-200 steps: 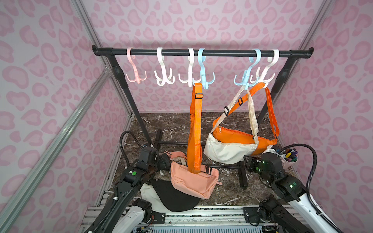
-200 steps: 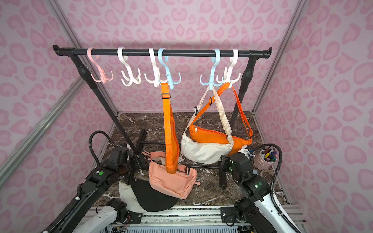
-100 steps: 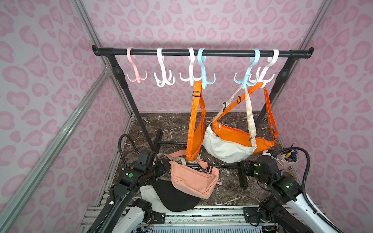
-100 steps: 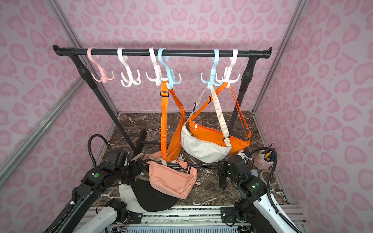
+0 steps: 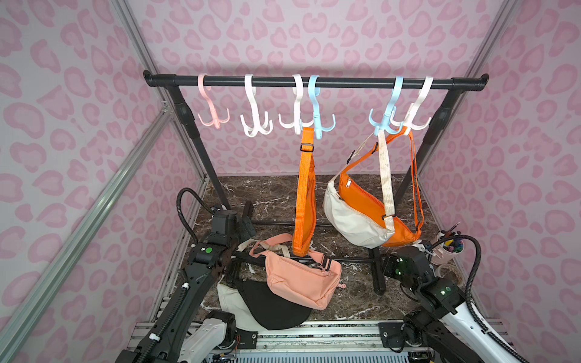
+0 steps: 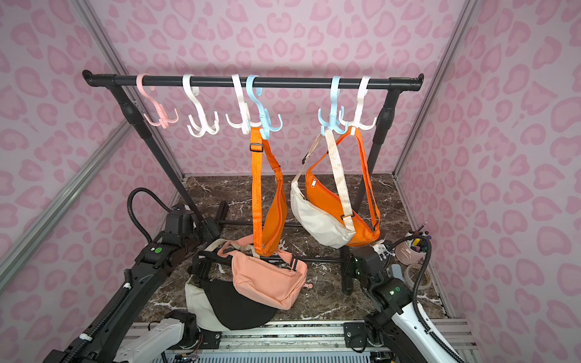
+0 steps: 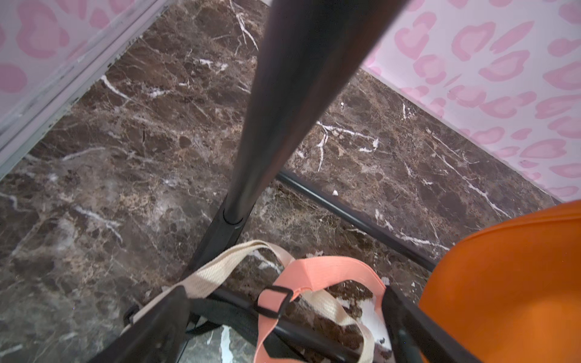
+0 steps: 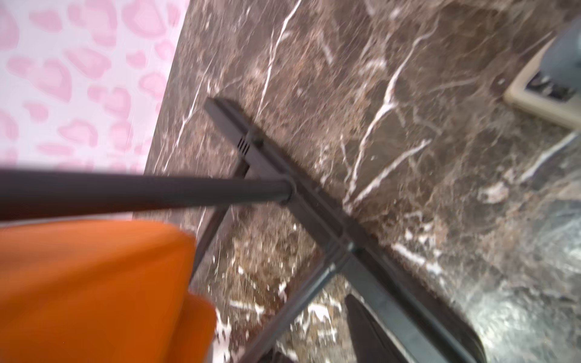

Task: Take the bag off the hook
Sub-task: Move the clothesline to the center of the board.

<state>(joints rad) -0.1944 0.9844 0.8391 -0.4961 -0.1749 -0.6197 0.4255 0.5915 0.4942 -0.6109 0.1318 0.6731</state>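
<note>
While a pink bag (image 5: 301,279) lies on the bench (image 5: 276,185), the orange bag (image 5: 309,204) hangs untouched on the middle blue hook (image 5: 317,119); the left hand (image 7: 284,292) is spread and empty, and the right hand (image 5: 388,265) is half open

rack legs (image 5: 377,276), heaped bags (image 5: 301,279) crowd front, rear floor (image 5: 270,188) open

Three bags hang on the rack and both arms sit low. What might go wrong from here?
1. The cream bag and the orange bag beside it hang overlapped from neighbouring hooks, straps crossing; lifting one may drag the other.
2. The open left gripper is above the strap of the peach bag on the floor; closing lower down could grab that instead.
3. The right gripper sits low beside the rack's foot and may bump it.
</note>
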